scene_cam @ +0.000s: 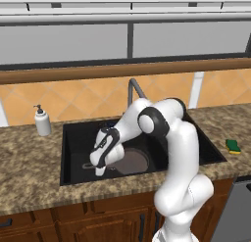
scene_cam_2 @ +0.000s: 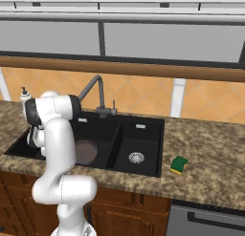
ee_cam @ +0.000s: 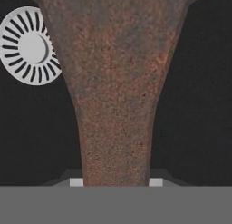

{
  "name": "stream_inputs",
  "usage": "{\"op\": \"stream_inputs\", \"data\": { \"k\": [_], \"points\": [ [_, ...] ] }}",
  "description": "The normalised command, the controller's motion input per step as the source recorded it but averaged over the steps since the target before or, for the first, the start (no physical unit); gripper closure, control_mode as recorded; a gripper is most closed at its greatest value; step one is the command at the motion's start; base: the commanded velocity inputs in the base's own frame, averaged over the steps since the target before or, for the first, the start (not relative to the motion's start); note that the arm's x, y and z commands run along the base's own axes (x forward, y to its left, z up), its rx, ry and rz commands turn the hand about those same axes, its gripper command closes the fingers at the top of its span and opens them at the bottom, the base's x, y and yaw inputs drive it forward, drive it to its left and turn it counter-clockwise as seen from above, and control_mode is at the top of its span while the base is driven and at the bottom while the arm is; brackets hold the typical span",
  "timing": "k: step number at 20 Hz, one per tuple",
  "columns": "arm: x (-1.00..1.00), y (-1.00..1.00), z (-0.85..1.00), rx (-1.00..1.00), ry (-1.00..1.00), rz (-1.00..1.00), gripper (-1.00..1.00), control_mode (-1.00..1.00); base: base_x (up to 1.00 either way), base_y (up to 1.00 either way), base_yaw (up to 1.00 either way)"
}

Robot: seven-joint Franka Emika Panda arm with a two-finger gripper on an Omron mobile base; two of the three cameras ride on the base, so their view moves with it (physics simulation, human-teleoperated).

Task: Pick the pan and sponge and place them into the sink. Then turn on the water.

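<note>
The pan (scene_cam: 132, 161) sits low inside the large basin of the black sink (scene_cam: 73, 138), and my gripper (scene_cam: 99, 170) is shut on its thin handle at the pan's left. In the hand view the rusty brown handle (ee_cam: 118, 105) runs up from between my gripper's (ee_cam: 116, 182) tips and widens toward the pan, with the basin's drain (ee_cam: 27, 46) beside it. The yellow-and-green sponge (scene_cam: 233, 146) lies on the counter right of the sink, far from the gripper; the right base view shows the sponge (scene_cam_2: 180, 164) too. No water is in view at the faucet (scene_cam: 133, 89).
A white soap dispenser (scene_cam: 42, 121) stands on the granite counter left of the sink. The smaller basin with its drain (scene_cam_2: 136, 157) lies to the right of the pan (scene_cam_2: 86, 151). A tiled backsplash and a wooden ledge run behind the faucet (scene_cam_2: 93, 89).
</note>
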Motion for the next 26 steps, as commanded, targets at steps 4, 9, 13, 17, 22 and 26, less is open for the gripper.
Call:
{"op": "stream_inputs", "data": {
  "k": [4, 9, 13, 17, 22, 26],
  "points": [
    [0.08, 0.16, -0.29, -0.02, 0.0, -0.06, 1.0, -1.0, 0.0, 0.0, 0.0],
    [0.09, 0.2, -0.32, -0.03, 0.0, -0.06, 1.0, -1.0, 0.0, 0.0, 0.0],
    [0.09, 0.26, -0.35, -0.03, 0.0, -0.07, 1.0, -1.0, 0.0, 0.0, 0.0],
    [0.09, 0.25, -0.33, -0.02, 0.0, -0.07, 1.0, -1.0, 0.0, 0.0, 0.0],
    [0.12, 0.22, -0.3, -0.01, 0.0, -0.07, 1.0, -1.0, 0.0, 0.0, 0.0],
    [0.16, 0.15, -0.26, 0.0, 0.0, -0.07, 1.0, -1.0, 0.0, 0.0, 0.0]
  ]
}}
